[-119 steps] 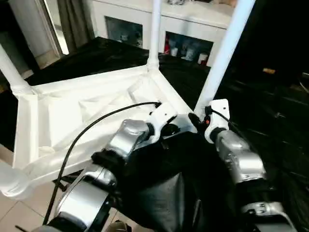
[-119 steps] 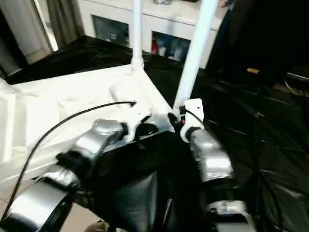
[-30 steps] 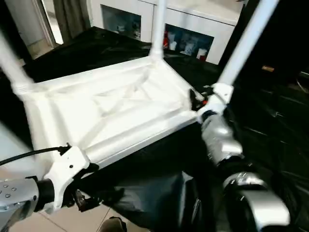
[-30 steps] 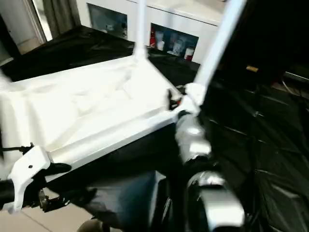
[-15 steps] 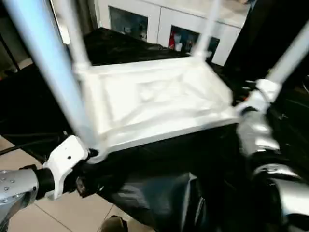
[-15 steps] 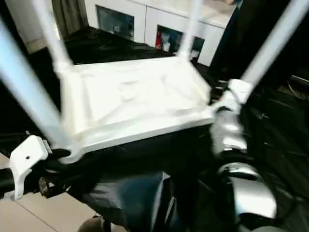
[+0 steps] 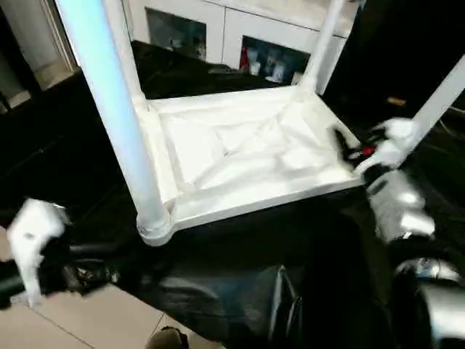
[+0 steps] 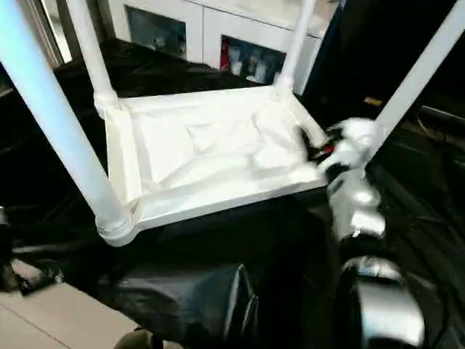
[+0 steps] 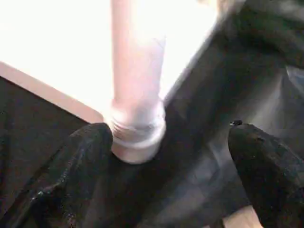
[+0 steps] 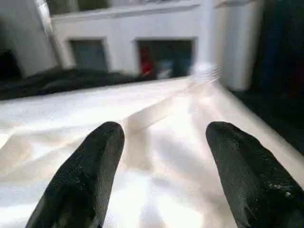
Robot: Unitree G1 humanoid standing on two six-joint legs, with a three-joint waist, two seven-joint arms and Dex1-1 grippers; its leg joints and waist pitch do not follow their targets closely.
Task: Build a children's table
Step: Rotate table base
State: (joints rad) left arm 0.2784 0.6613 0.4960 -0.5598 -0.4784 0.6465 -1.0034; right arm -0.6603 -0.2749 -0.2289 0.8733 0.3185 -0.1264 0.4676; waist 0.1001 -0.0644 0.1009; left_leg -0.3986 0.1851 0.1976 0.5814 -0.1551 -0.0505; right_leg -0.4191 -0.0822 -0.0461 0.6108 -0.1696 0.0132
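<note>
Since a second ago, my left gripper [image 9: 166, 156] is swinging, fingers apart, toward the tabletop's [image 7: 240, 153] near leg [image 9: 137, 109]; my right gripper [image 10: 166, 166] is hovering spread.

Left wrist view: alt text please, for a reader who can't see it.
A white table leg stands seated in the corner socket of the upturned white tabletop, framed by the left end effector with its two black fingers spread wide. Black sheeting lies underneath.

A surface draped in black plastic sheeting [image 7: 240, 291] carries the upturned white tabletop [image 7: 247, 156], ribbed underside up, its four legs [image 7: 109, 102] rising from the corner sockets. Pale tiled floor [image 7: 80, 323] shows at the near left
</note>
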